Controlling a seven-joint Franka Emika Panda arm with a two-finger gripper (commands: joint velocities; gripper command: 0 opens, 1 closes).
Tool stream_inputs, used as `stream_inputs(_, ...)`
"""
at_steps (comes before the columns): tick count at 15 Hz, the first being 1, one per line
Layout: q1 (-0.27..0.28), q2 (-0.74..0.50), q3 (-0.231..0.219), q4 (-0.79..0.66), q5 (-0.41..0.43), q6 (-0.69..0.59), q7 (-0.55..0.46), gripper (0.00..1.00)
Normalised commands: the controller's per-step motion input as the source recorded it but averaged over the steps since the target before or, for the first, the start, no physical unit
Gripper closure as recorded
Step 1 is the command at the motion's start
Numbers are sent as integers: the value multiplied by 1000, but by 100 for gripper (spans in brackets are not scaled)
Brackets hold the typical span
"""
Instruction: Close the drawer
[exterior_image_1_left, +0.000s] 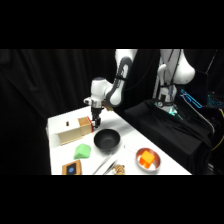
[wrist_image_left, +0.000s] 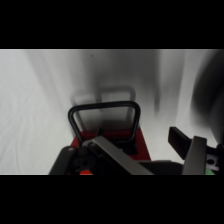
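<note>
White table (exterior_image_1_left: 150, 142), pincer (exterior_image_1_left: 95, 121) at drawer (exterior_image_1_left: 84, 122)

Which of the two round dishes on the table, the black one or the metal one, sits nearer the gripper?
The black bowl: it sits just below the gripper; the metal bowl holding something orange lies farther off.

The end effector (exterior_image_1_left: 95, 121) hangs right at the drawer (exterior_image_1_left: 84, 122) front, its handle (wrist_image_left: 104, 120) just ahead in the wrist view. Close to the gripper sits a black bowl (exterior_image_1_left: 106, 140); a green object (exterior_image_1_left: 82, 151) lies near the box. Bare counter (exterior_image_1_left: 60, 120) lies open on the far left side.
</note>
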Motion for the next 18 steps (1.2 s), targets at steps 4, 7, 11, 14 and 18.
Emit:
stream_inputs(4, -134, 238, 147, 176, 43, 232, 27, 0)
stream_inputs(7, -95, 206, 101, 185, 1, 183, 51, 0)
stream_inputs(11, 31, 73, -21, 182, -64, -8, 90, 0)
stream_inputs(14, 185, -44, -141, 243, -111, -251, 130, 0)
stream_inputs(18, 255, 16, -176, 365, -134, -334, 158, 0)
